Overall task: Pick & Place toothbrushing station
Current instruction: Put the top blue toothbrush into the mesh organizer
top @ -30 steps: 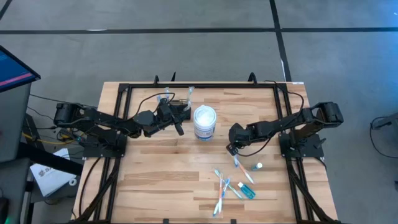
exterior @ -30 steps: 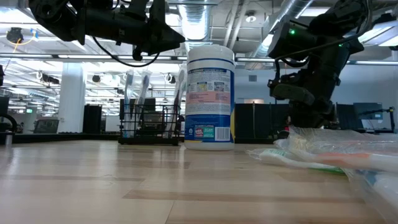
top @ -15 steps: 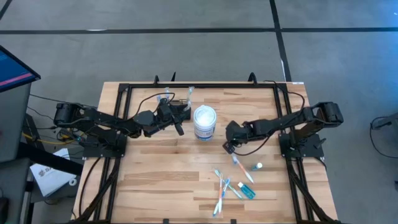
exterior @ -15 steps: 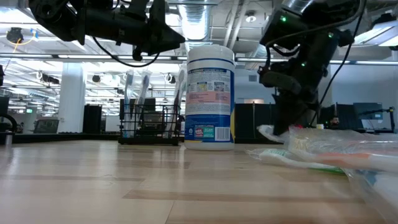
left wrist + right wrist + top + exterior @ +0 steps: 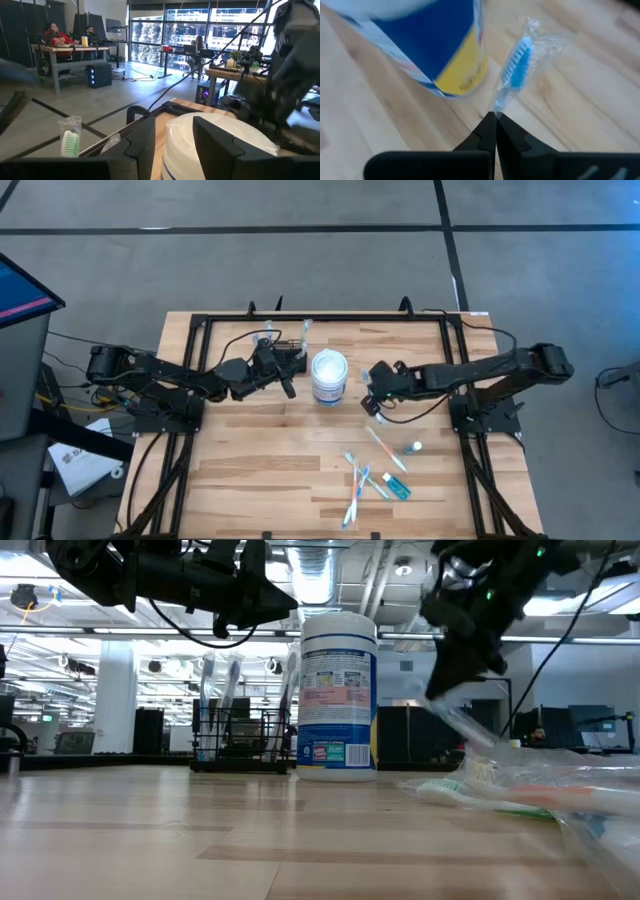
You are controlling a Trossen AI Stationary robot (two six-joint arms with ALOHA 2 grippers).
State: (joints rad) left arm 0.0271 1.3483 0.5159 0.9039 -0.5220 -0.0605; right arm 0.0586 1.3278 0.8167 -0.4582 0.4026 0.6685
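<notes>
Holding a wrapped toothbrush (image 5: 517, 70) in my right hand (image 5: 371, 402), fingers pinched tight just below its head, blue bristles pointing away from the hand. The right hand is up off the bench (image 5: 250, 470), just beside the white tub (image 5: 329, 377) on its right side. In the low view the toothbrush hangs slanted down from the hand (image 5: 452, 690), clear of the wood.

My left hand (image 5: 291, 385) hovers in the air on the other side of the tub, close to it, fingers parted with nothing between them; its wrist camera looks straight over the tub's white lid (image 5: 220, 140).

The black wire rack (image 5: 243, 739) stands on the bench at the far side, just left of the tub, and already has wrapped toothbrushes standing upright in it (image 5: 222, 680).

Nearer the front edge, right of centre, a loose heap of more packaged toothbrushes (image 5: 368, 480) lies flat on the wood, well apart from the rack.
</notes>
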